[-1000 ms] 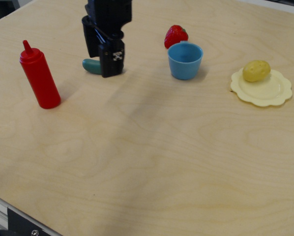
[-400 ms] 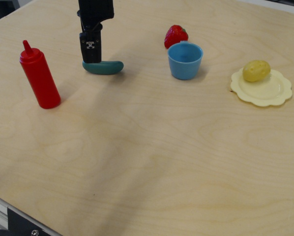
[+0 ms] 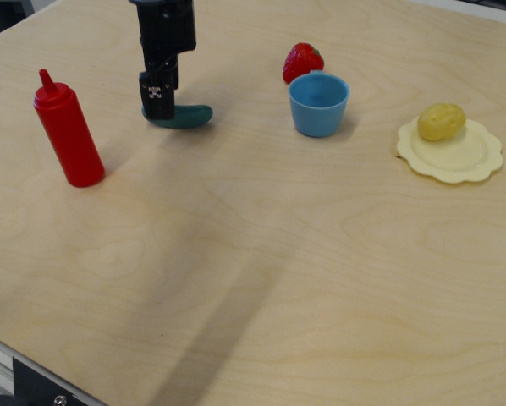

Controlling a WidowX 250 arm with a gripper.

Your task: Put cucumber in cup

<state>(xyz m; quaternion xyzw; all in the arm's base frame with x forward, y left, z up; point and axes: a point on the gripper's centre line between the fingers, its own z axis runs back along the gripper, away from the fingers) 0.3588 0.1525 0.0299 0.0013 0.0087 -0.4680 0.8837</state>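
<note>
One black robot gripper (image 3: pixel 157 103) comes in from the top edge, jaws pointing down at the left end of the small dark teal-green toy cucumber (image 3: pixel 185 117). The near finger (image 3: pixel 156 95) hides that end; the rest of the cucumber sticks out to the right of the jaws, lying flat on the light wooden table (image 3: pixel 261 254). Jaw state: cannot tell. Only one finger face shows clearly from this angle, so whether the jaws are spread around the cucumber or pinching it is not readable. Finger tip sits at cucumber level, touching or just over it.

Small light blue round plastic cup (image 3: pixel 319 103) stands upright, well to the right of the cucumber, open side up, nothing visible inside. Red toy strawberry (image 3: pixel 302 61) sits just behind the cup, near touching its rim line in this view. Red plastic squeeze bottle (image 3: pixel 67 130) with a pointed nozzle stands upright left of the gripper, apart from it. Pale yellow scalloped plate (image 3: pixel 460 158) is at far right, carrying a yellowish lumpy toy potato (image 3: pixel 441 122) on its rear-left part.
</note>
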